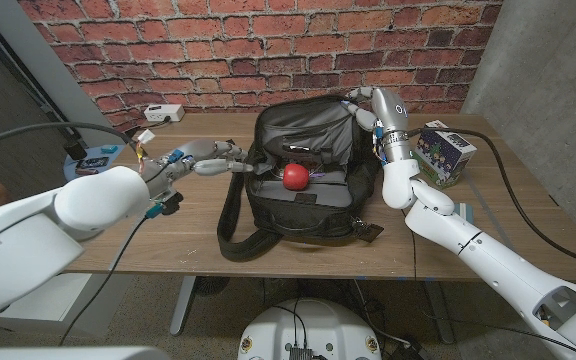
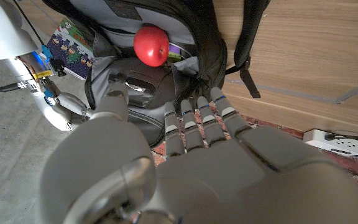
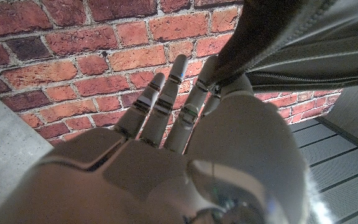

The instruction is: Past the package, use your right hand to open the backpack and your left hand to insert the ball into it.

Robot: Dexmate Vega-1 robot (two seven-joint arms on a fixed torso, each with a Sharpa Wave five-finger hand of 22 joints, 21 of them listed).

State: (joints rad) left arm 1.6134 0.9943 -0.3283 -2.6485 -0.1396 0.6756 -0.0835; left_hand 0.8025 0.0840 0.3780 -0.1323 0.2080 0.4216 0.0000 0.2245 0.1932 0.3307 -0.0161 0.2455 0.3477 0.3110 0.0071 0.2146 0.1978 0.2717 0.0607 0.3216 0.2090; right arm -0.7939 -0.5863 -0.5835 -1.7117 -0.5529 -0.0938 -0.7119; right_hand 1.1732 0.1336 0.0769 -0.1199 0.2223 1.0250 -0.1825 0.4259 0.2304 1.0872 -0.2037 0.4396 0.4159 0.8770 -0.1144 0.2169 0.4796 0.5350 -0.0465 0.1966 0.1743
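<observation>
- Backpack (image 1: 303, 170) lies on the wooden table (image 1: 468, 235) near its middle, mouth gaping toward the robot; 1 loose strap (image 1: 230, 225) loops off its left side toward the table's front edge.
- Right hand (image 1: 365, 106) is at the bag's upper flap, at the far right corner. In the right wrist view the flap's zippered edge (image 3: 272, 65) runs across the hand (image 3: 185, 143), between thumb and fingers, while the other fingers (image 3: 160, 106) stand straight and spread. Judged: it has the flap pinched and lifted to keep the mouth wide for the other arm.
- Ball (image 1: 295, 176), red, sits inside the opening on the bag's inner panel; the left wrist view shows it (image 2: 151, 45) nested among the open compartments, touching fabric, no hand on it.
- Left hand (image 1: 213, 160) hovers just beside the bag's left edge, fingers extended toward the opening, apart and holding nothing; the left wrist view confirms straight fingers (image 2: 194, 121) with nothing between them.
- Judged: ball already delivered; left hand empty because its part is done. Cannot tell how deep the ball sits or whether it would roll out if the flap dropped.
- Package (image 1: 446, 154), a printed box, stands on the table just right of the right forearm, apart from the bag.
- White power strip (image 1: 164, 113) lies at the far left by the brick wall (image 1: 168, 50).
</observation>
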